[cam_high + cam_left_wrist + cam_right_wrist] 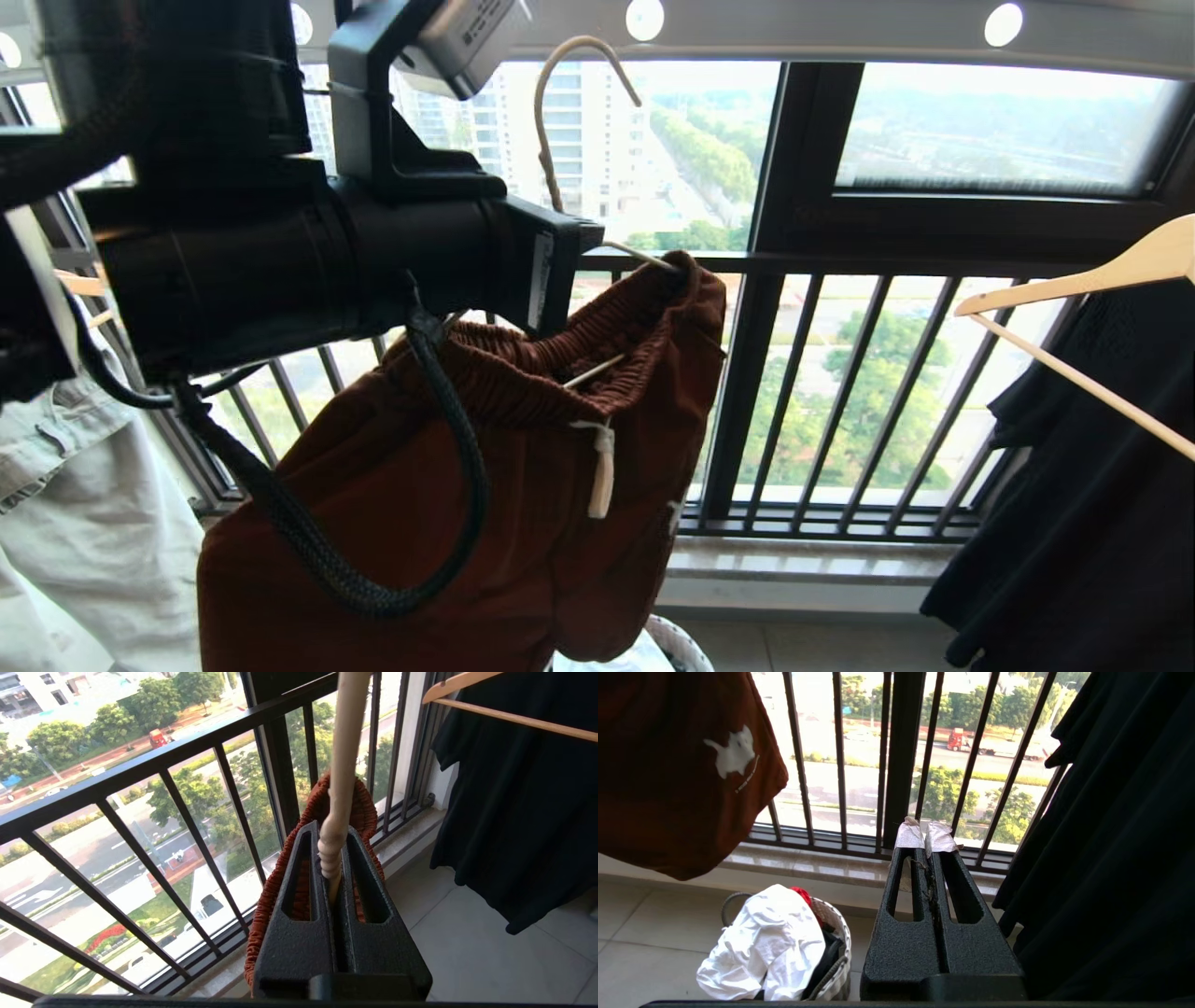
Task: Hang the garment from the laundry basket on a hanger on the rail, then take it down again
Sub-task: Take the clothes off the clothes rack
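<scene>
**Shorts on the hanger, hook just below the rail**

The rust-brown shorts [523, 485] hang by their ribbed waistband from the cream wire hanger [569, 112], their legs dropping toward the laundry basket [833, 947] on the floor beneath. The left gripper [332, 868] is pinching the twisted neck of the hanger, fingers pressed tight on it, with the waistband bunched just behind them. The hook stands upright and free, close under the grey rail [840, 33] but not yet over it.

Whether this is the hanging or the taking down cannot be told. To hang well, I judge the hook's open side should be carried over the rail, then lowered until the wire bears the weight before the fingers ease off. The neck should stay upright so the waistband does not slide off an end.

One pair of shorts, one wire hanger, one rail and one basket are in view. Beside the shorts, away from the left arm, hangs one black garment [1092, 485] behind one bare wooden hanger [1074, 289]. On the shorts' other side, a pale garment [84, 523] shows. The right gripper [924, 835] is parked low near the basket, fingers together and empty.
</scene>
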Available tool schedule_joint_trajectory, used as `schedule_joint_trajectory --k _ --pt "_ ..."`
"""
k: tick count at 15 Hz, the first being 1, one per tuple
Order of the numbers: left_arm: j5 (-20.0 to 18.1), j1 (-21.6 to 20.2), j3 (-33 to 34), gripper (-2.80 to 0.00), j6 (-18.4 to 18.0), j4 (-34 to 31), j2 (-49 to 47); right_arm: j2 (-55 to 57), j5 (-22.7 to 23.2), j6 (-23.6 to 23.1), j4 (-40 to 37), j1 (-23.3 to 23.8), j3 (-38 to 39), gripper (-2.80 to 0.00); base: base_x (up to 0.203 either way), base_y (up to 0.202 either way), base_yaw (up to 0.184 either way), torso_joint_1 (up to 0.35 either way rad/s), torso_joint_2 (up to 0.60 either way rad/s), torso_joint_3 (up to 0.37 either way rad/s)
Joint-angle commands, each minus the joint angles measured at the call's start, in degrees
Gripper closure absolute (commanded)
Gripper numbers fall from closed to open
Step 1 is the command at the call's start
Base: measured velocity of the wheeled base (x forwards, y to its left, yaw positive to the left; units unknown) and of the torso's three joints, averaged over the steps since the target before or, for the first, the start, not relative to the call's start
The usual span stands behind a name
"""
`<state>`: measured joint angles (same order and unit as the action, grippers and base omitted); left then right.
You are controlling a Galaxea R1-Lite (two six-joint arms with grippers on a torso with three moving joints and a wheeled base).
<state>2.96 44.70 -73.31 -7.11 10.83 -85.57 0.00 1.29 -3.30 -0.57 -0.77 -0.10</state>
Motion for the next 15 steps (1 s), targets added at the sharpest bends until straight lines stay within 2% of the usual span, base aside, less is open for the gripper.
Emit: schedule_joint_trajectory --k 1,3,5,8,9,13,15 --pt "-0.48 -0.10 6.30 0.00 0.11 6.89 0.65 0.00 -0.06 -0.04 0.05 -0.02 -0.24 0.00 0.000 0.000 0.000 0.000 0.00 0.000" --pt "-2.57 -0.96 8.48 0.00 1.53 8.84 0.52 0.23 0.11 -0.04 -0.81 -0.02 -3.97 0.00 0.000 0.000 0.000 0.000 0.00 0.000" --pt "-6.57 -2.49 8.75 0.00 5.52 8.86 0.20 2.46 0.90 -0.04 -4.14 -0.02 -11.11 0.00 0.000 0.000 0.000 0.000 0.00 0.000" --pt "-10.67 -3.90 11.28 0.00 6.52 10.00 -0.75 11.19 3.21 -0.55 -9.74 -0.02 -24.64 0.00 0.000 0.000 0.000 0.000 0.00 0.000" --pt "-11.01 -3.95 12.00 0.00 6.58 11.05 -1.11 14.67 4.03 -0.92 -11.06 -0.02 -28.55 0.00 0.000 0.000 0.000 0.000 0.00 0.000" --pt "-11.40 -4.43 18.10 0.00 6.58 23.50 -5.50 30.57 6.88 -3.45 -13.33 -0.02 -44.80 0.00 0.000 0.000 0.000 0.000 0.00 0.000" --pt "-11.40 -4.62 18.78 0.00 6.58 26.47 -7.63 38.14 8.30 -5.14 -13.56 -0.07 -50.51 0.00 0.000 0.000 0.000 0.000 0.00 0.000"
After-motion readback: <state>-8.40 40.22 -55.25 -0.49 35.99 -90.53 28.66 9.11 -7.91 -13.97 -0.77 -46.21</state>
